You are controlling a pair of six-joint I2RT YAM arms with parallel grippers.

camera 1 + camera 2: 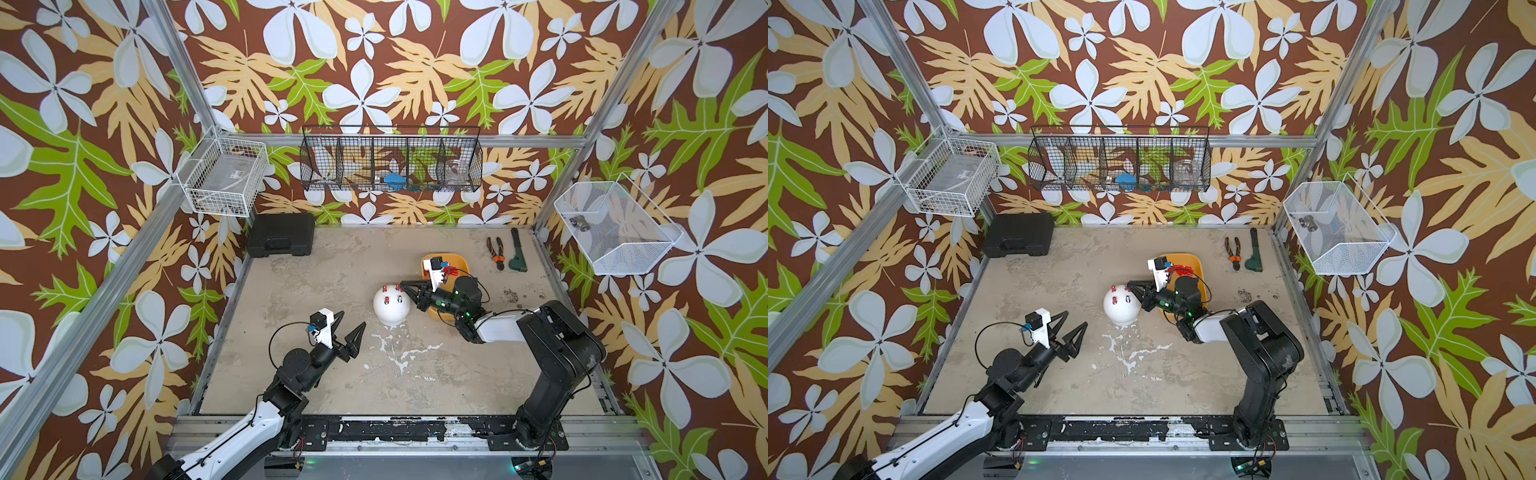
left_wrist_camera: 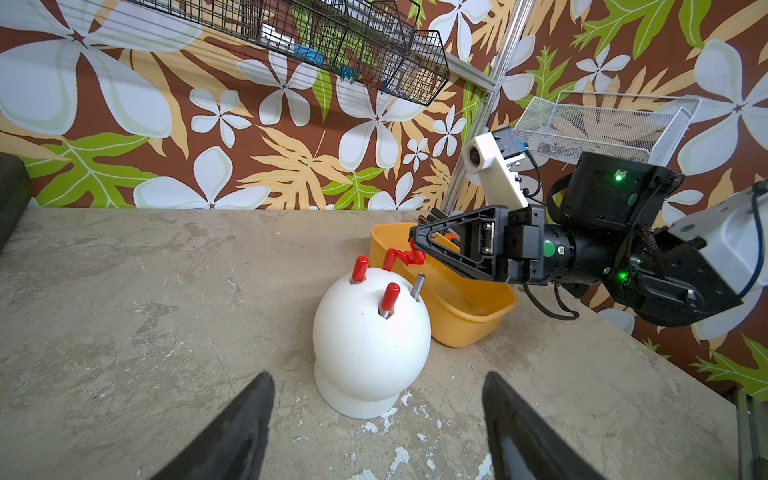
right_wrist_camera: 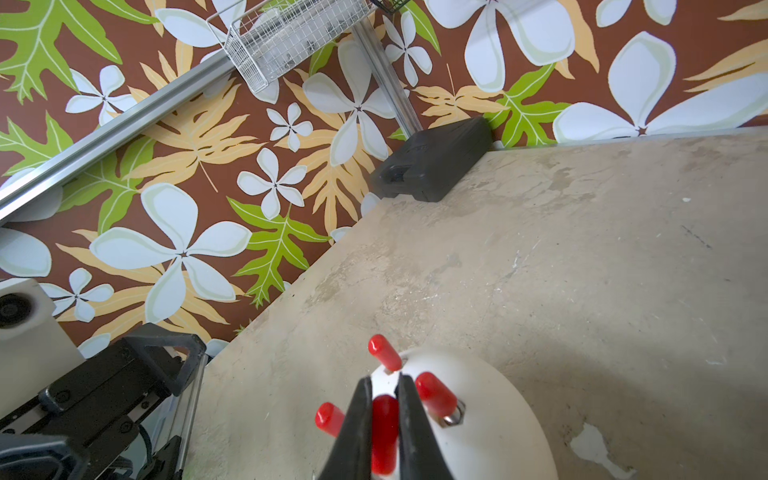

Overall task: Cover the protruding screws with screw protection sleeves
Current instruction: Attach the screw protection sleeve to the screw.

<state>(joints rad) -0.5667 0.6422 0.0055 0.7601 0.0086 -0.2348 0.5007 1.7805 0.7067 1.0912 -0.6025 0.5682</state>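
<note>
The right claw (image 3: 384, 384) is closed on a red sleeve (image 3: 384, 432) at the white dome (image 3: 478, 415). The left claw (image 1: 352, 319) stands wide open and empty over the worktop (image 1: 332, 257).

The dome (image 2: 370, 345) is plain white, every sleeve (image 2: 390, 293) bright red, the one bare screw (image 2: 417, 286) grey. The tub (image 2: 469, 324) is yellow-orange. The walls (image 1: 415, 62) carry white flowers with green and tan leaves on brown. The wrench (image 1: 518, 261) seems dark green.
</note>
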